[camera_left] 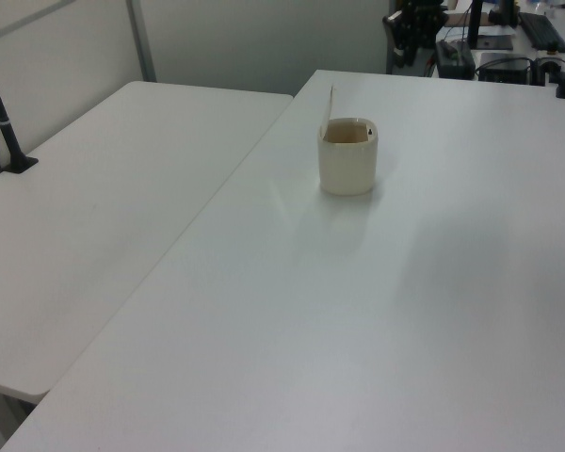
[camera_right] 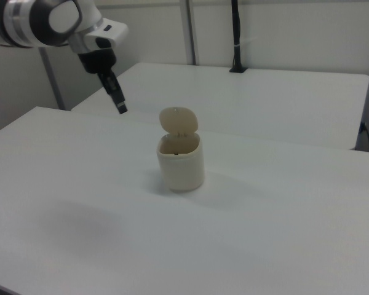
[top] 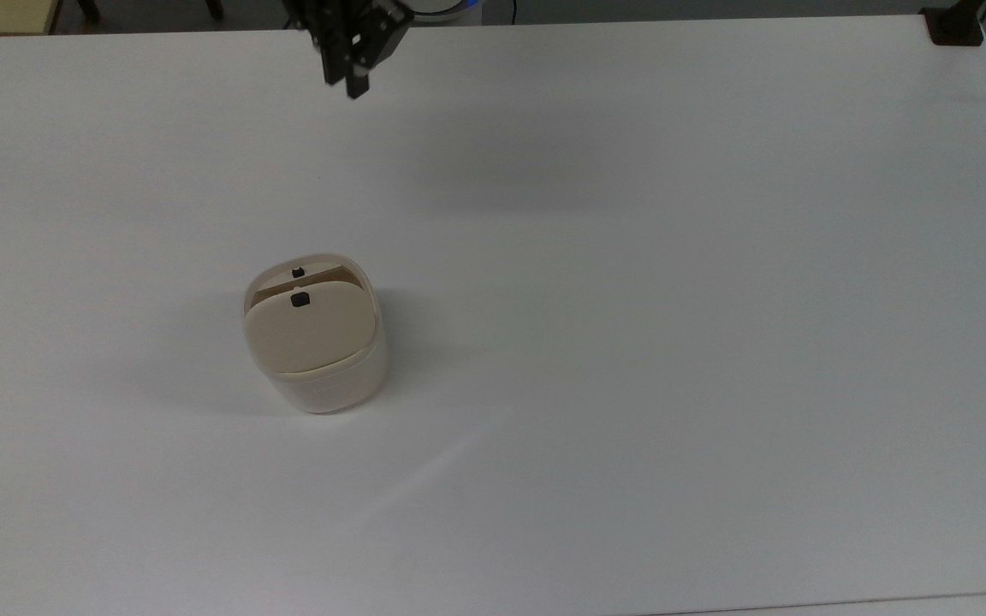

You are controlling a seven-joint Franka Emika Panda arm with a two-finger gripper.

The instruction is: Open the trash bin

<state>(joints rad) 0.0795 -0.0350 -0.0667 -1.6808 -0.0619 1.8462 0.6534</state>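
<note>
Cream-beige trash bin left of centre on the white table in the top view, lid raised upright, gripper well apart at the frame's upper edge, jaws slightly apart, empty

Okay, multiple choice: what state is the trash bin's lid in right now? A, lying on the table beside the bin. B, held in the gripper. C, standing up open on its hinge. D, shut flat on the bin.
C: in the right view the lid stands upright above the open mouth of the trash bin, and the gripper hangs well away from it, holding nothing.
</note>
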